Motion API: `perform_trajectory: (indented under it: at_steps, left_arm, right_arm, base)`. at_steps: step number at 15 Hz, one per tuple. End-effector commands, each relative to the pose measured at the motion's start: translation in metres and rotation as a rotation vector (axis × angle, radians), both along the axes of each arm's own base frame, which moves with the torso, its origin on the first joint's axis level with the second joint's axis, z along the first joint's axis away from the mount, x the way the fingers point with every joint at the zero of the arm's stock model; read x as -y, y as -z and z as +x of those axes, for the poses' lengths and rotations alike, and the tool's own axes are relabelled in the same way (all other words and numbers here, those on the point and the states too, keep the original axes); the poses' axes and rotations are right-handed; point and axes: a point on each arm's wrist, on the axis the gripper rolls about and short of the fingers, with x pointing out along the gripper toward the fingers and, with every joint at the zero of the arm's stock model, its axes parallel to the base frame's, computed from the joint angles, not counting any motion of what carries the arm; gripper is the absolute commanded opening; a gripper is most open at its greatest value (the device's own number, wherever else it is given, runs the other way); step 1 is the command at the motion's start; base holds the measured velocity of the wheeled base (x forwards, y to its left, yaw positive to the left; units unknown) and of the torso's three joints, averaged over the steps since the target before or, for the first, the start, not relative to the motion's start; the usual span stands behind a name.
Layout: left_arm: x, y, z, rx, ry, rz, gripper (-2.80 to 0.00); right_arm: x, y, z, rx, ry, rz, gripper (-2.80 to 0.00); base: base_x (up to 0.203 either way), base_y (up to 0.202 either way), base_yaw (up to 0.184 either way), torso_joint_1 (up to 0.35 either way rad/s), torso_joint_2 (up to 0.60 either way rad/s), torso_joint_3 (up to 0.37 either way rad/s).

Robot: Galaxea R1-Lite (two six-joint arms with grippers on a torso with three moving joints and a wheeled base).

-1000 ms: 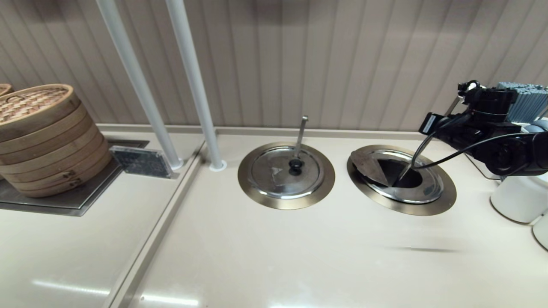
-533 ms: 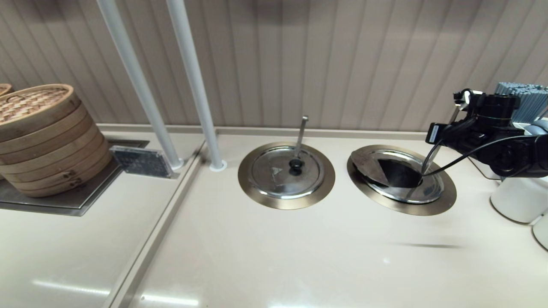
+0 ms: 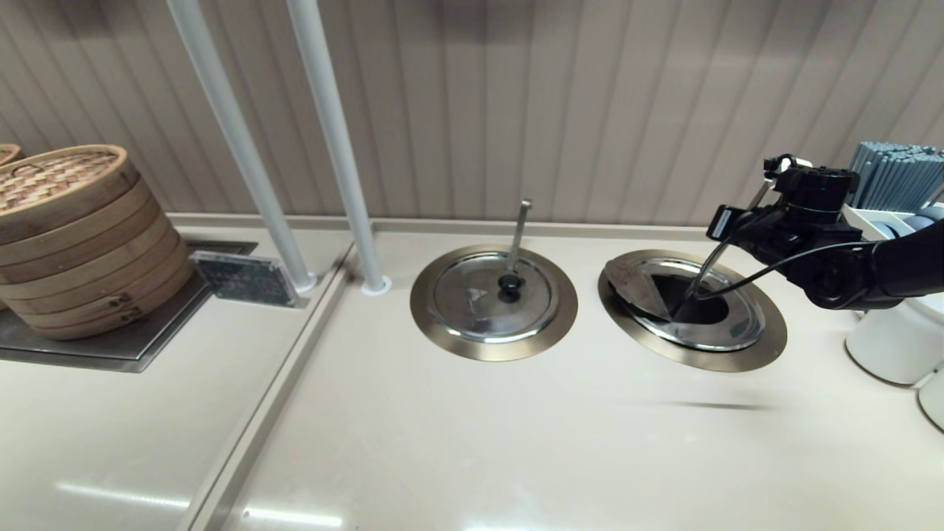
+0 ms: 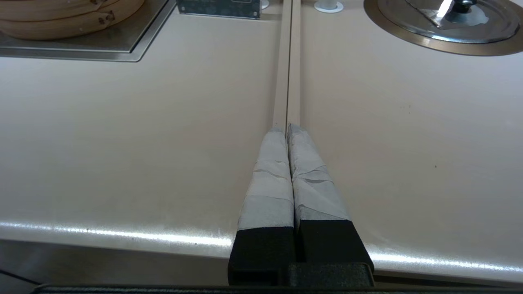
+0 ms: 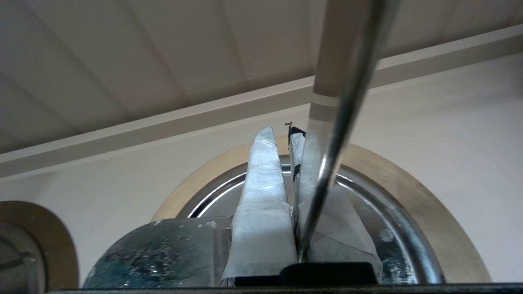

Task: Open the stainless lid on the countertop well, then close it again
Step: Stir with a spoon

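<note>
The right gripper is held above the far right side of the round dark-bottomed countertop well with its broad bronze-toned rim ring. Its tape-wrapped fingers are pressed together on the slim steel ladle handle, which runs up between them and slants down from them into the well's dark opening. Below the fingers lies the round shiny stainless lid, seated in the ring, with its wedge-shaped flap folded back onto the lid's left part. Well to the left of the fingers sits the twin round steel lid with a black knob, closed. The left gripper is parked low over the beige countertop, its taped fingers closed on nothing.
</note>
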Motion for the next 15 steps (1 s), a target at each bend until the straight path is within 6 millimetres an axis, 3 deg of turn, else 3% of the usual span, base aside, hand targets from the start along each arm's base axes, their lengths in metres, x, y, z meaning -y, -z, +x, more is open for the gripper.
perform_trajectory:
  at_steps: [1, 4, 6, 9, 11, 15]
  left_arm:
    - [0.000, 0.000, 0.000, 0.000, 0.000, 0.000, -2.80]
    - [0.000, 0.000, 0.000, 0.000, 0.000, 0.000, -2.80]
    - [0.000, 0.000, 0.000, -0.002, 0.000, 0.000, -2.80]
    - [0.000, 0.000, 0.000, 0.000, 0.000, 0.000, -2.80]
    - [0.000, 0.000, 0.000, -0.001, 0.000, 0.000, -2.80]
    - [0.000, 0.000, 0.000, 0.000, 0.000, 0.000, -2.80]
  right_arm:
    - [-0.004, -0.014, -0.009, 0.028, -0.032, 0.012, -2.80]
    - [-0.001, -0.023, -0.022, -0.005, -0.035, -0.013, -2.80]
    - [0.011, -0.019, -0.024, -0.073, -0.015, -0.076, -2.80]
    - [0.015, -0.006, -0.014, -0.097, 0.000, -0.084, -2.80]
    - [0.021, 0.011, 0.006, -0.105, 0.039, -0.081, -2.80]
    - [0.023, 0.011, 0.019, -0.029, 0.064, -0.047, -2.80]
  base:
    - [0.000, 0.000, 0.000, 0.000, 0.00, 0.000]
    - [0.000, 0.000, 0.000, 0.000, 0.00, 0.000]
    - [0.000, 0.000, 0.000, 0.000, 0.00, 0.000]
    - [0.000, 0.000, 0.000, 0.000, 0.00, 0.000]
    - [0.000, 0.000, 0.000, 0.000, 0.00, 0.000]
    - [0.000, 0.000, 0.000, 0.000, 0.00, 0.000]
